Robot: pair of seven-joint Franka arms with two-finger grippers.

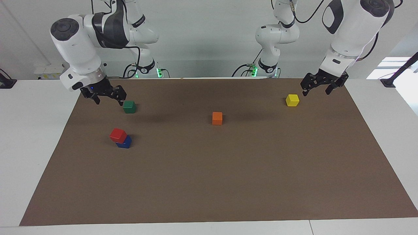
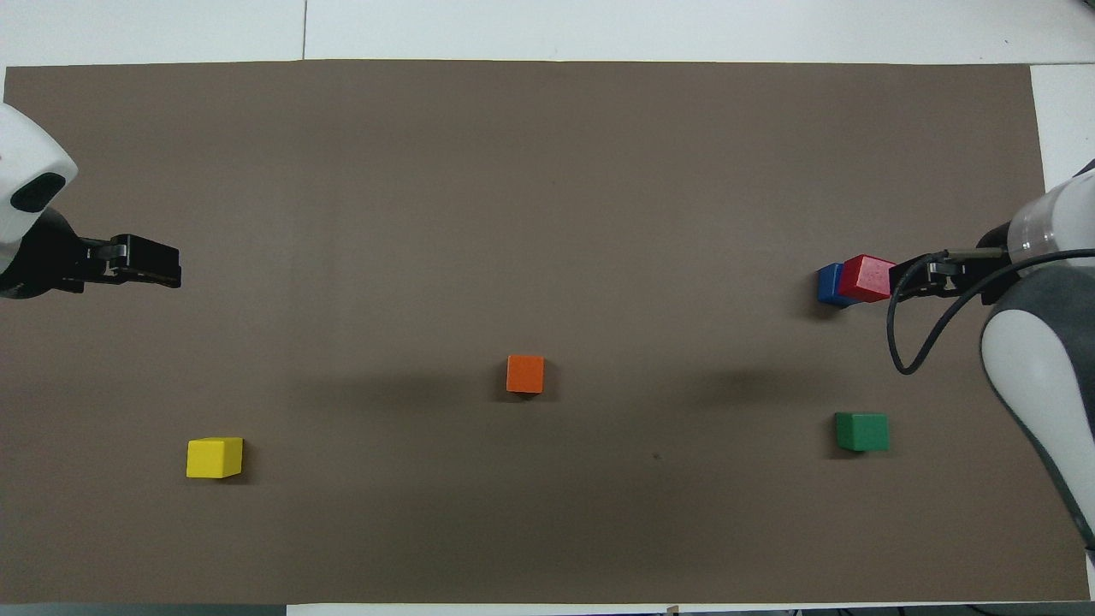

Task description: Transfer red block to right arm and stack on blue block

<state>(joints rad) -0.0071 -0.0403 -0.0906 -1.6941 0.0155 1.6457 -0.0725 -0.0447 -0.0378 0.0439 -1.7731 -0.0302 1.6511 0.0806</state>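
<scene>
So the right gripper (image 1: 106, 95) is up in the air over the mat (image 1: 228, 182) at the right arm's end of the table, fingers spread and nothing between them. It's clear of the stack, no contact at all, hanging just beside the green block (image 1: 129, 106) in the facing view. The right arm (image 1: 81, 42) is the one with the black cable loop at the wrist.

The red block (image 1: 118, 135) sits on top of the blue block (image 1: 125, 142), farther from the robots than the green one. It's a small bright red cube with matte faces, same size as the others. It isn't squared up: it overhangs the blue block toward the right arm's end of the table, and it's turned a bit relative to the blue one, so the edges don't line up. Being a cube, there's no real long axis. Top face looks flat and level.

The left gripper (image 1: 321, 85) waits raised near the yellow block (image 1: 292, 100), fingers spread too, empty. The orange block (image 1: 217, 118) sits mid-mat.
</scene>
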